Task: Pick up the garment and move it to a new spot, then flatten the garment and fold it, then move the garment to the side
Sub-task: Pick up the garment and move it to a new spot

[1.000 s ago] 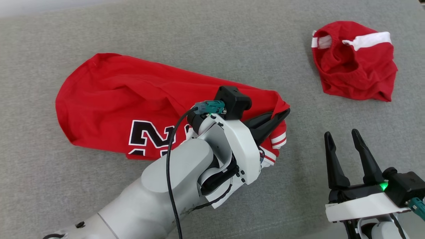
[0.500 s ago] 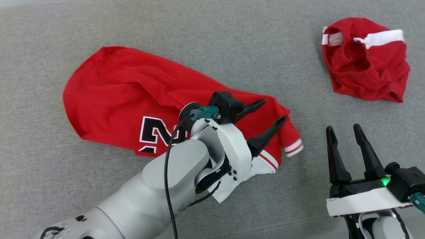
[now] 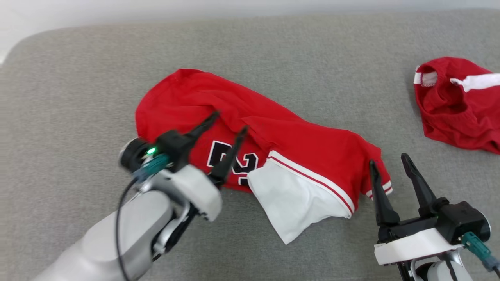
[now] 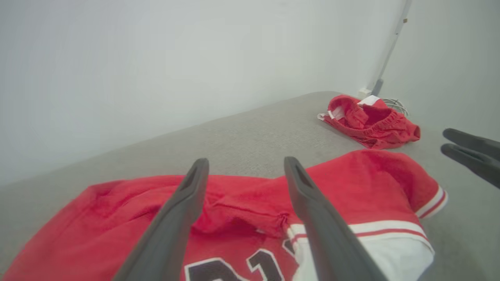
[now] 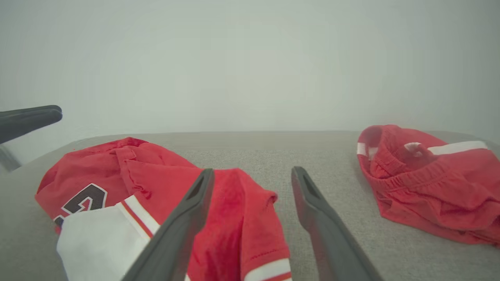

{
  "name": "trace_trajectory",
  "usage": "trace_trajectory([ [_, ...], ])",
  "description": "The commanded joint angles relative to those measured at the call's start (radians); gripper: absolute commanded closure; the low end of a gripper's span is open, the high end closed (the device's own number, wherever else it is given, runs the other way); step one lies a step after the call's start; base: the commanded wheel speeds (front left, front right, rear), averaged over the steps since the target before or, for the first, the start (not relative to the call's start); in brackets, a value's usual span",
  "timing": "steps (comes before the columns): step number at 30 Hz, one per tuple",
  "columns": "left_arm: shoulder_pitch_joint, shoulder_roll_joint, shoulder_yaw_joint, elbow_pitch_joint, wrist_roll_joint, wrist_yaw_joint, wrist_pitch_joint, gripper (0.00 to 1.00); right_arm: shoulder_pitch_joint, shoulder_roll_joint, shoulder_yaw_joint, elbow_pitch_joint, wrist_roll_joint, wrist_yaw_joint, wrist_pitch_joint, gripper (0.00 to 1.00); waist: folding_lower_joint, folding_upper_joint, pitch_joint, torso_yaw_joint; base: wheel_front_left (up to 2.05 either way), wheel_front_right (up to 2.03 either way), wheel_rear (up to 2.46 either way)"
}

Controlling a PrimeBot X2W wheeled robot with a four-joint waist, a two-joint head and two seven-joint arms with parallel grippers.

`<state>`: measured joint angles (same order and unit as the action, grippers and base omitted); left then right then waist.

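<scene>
Two red garments lie on the grey surface (image 3: 78,97). The jersey (image 3: 304,144) is spread, crumpled, across the middle of the head view, running from 10 o'clock to 4 o'clock. It has black-and-white numbers (image 3: 250,166) on its near side, and a white panel (image 3: 293,199) edged by a red stripe is turned out toward 6 o'clock. The shorts (image 3: 457,113) sit bunched well apart at 2 o'clock. The left claw (image 3: 229,121) reaches in from 8 o'clock, fingers spread and holding nothing, its tips over the jersey beside the numbers. They do not touch the cloth. The right claw (image 3: 387,159) stands at 4 o'clock, fingers likewise parted and empty, pointing toward 12. Its left finger is just beside the jersey's striped cuff (image 4: 431,203).
</scene>
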<state>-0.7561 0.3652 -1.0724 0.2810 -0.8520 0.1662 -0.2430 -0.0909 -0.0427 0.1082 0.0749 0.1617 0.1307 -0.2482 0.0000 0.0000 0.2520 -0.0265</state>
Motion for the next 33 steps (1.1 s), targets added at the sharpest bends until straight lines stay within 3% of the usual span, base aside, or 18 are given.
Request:
trace_trajectory([
  [1, 0.007, 0.047, 0.053, -0.042, 0.002, 0.03, -0.01, 0.0, 0.006, -0.008, 0.027, -0.026, -0.019, 0.0, -0.013, 0.0, 0.0, 0.0, -0.028, 0.031, 0.0, 0.0, 0.0],
  [8, 0.212, 0.228, 0.221, -0.244, -0.033, 0.215, -0.017, 0.0, 0.03, -0.008, 0.079, -0.039, -0.071, 0.0, 0.0, 0.0, 0.0, 0.0, -0.073, 0.095, 0.0, 0.0, 0.0],
  [12, 0.367, 0.286, 0.341, -0.359, -0.024, 0.308, -0.018, 0.0, 0.048, -0.019, 0.117, -0.044, -0.091, 0.0, 0.018, 0.0, 0.0, 0.0, -0.101, 0.118, 0.0, 0.0, 0.0],
  [15, 0.459, 0.296, 0.396, -0.406, -0.013, 0.345, -0.018, 0.0, 0.064, -0.023, 0.132, -0.046, -0.099, 0.0, 0.026, 0.0, 0.0, 0.0, -0.116, 0.127, 0.0, 0.0, 0.0],
  [20, 0.571, 0.292, 0.455, -0.447, 0.007, 0.365, -0.019, 0.0, 0.096, -0.026, 0.15, -0.043, -0.107, 0.0, 0.034, 0.0, 0.0, 0.0, -0.142, 0.141, 0.0, 0.0, 0.0],
  [33, 0.691, 0.241, 0.537, -0.445, 0.05, 0.342, -0.019, 0.0, 0.158, -0.019, 0.161, -0.061, -0.106, 0.0, 0.044, 0.0, 0.0, 0.0, -0.186, 0.136, 0.0, 0.0, 0.0],
])
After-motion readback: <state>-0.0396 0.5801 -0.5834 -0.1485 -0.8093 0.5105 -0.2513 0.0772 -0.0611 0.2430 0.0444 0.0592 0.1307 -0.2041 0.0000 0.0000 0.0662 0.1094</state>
